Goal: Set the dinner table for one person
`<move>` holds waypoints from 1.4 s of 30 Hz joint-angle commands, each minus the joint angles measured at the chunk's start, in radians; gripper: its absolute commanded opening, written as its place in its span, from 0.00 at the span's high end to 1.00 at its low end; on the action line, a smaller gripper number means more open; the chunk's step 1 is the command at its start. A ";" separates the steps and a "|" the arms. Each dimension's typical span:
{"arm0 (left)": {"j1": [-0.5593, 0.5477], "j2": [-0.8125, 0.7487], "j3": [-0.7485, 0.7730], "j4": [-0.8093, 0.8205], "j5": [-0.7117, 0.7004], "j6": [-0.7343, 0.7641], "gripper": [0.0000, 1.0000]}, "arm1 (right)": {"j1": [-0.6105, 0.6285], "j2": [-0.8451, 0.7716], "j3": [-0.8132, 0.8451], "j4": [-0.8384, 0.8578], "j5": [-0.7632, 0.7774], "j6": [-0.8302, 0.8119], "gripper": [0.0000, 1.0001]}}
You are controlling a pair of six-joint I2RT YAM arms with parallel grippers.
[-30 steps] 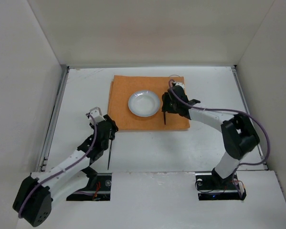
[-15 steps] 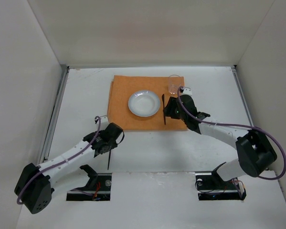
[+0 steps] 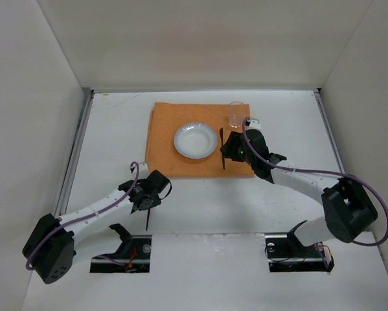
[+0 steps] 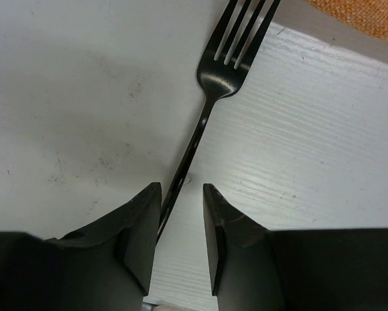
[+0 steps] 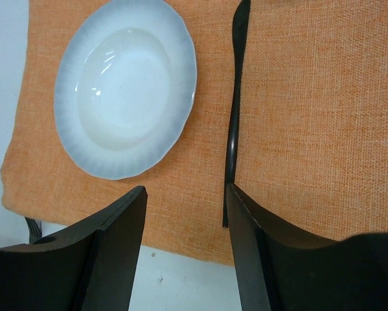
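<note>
Broadly, the matte white table (image 3: pixel 116 123) spans the space between white walls, with thin metal rails along its left and right edges. Open surface lies left of the mat and along the near edge. A woven orange mat (image 3: pixel 168 123) sits toward the far edge. It carries a round pale plate (image 3: pixel 195 140), a clear glass (image 3: pixel 236 115) at its far right corner, and a slim black knife (image 5: pixel 234 116) lying near-to-far.

The left gripper (image 4: pixel 181 191) straddles a black fork (image 4: pixel 203 123) near the near edge, its fingers narrowly parted and not clamped; the tines point at the mat. The right gripper (image 5: pixel 185 191) hangs over the mat, spread wide and holding nothing.
</note>
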 commanded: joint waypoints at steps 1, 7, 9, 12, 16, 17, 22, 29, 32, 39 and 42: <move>0.003 -0.005 -0.010 -0.031 -0.017 -0.036 0.70 | 0.009 -0.029 -0.007 0.064 -0.007 0.008 0.42; 0.000 0.038 -0.023 -0.025 -0.011 -0.079 0.69 | 0.009 -0.034 -0.007 0.064 -0.010 0.006 0.42; -0.001 0.047 -0.018 -0.031 -0.014 -0.091 0.69 | 0.009 -0.038 -0.009 0.064 -0.010 0.006 0.42; 0.005 0.049 -0.018 -0.029 -0.017 -0.090 0.71 | 0.009 -0.040 -0.012 0.064 -0.013 0.006 0.42; -0.009 0.055 -0.015 -0.029 -0.028 -0.081 0.78 | 0.006 -0.041 -0.015 0.070 -0.021 0.009 0.42; -0.015 0.061 -0.012 -0.031 -0.031 -0.081 0.79 | 0.004 -0.046 -0.015 0.070 -0.021 0.009 0.42; -0.031 0.115 0.017 -0.037 -0.028 -0.052 0.79 | -0.002 -0.072 -0.024 0.070 -0.022 0.009 0.42; -0.078 0.193 0.062 -0.046 -0.054 -0.007 0.84 | -0.006 -0.080 -0.027 0.074 -0.038 0.014 0.42; -0.080 0.202 0.066 -0.043 -0.060 -0.005 0.94 | -0.016 -0.093 -0.037 0.079 -0.039 0.014 0.42; -0.090 0.107 0.065 -0.071 -0.054 -0.038 0.99 | -0.026 -0.092 -0.043 0.087 -0.039 0.020 0.42; -0.121 0.040 0.106 -0.135 -0.065 -0.068 0.99 | -0.026 -0.080 -0.041 0.088 -0.044 0.023 0.42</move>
